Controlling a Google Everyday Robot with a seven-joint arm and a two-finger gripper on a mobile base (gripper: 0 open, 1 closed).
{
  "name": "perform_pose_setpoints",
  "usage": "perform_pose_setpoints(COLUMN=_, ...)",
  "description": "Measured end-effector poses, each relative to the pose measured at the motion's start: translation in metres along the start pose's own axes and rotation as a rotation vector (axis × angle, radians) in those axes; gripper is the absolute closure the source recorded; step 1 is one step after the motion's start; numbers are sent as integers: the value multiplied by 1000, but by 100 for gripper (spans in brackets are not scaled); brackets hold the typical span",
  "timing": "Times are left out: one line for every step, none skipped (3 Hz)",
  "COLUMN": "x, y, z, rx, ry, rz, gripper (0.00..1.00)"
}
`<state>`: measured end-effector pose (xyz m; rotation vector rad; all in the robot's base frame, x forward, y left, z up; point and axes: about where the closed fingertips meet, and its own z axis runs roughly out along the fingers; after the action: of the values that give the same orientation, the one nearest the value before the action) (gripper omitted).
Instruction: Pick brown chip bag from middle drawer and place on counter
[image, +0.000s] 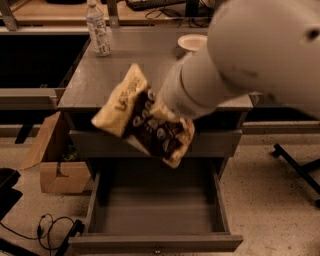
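Camera view: tool (161, 114) at frame centre, clamped on brown chip bag (145, 122) at its dark mid. Bag aloft, tilted, over open middle drawer (155, 215), above tabletop (135, 62) edge. Prob. light, crinkly, slippery, contents fragile; hold mid-body, gentle squeeze.

Dim, yellowish light from overhead.
The gripper (156, 114) clasping the chip bag (142, 122) above the drawer (155, 243) looked smeared, as did the pale arm (260, 55); shadow filled the drawer.
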<state>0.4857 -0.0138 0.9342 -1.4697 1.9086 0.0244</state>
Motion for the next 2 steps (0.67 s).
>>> perform_pose_setpoints(x=-53, y=-56, z=-31, rx=106, ry=2, rz=15, gripper=100)
perform_pose_setpoints(x=-101, y=-115, z=-28, rx=183, ry=-24, rz=59, gripper=100)
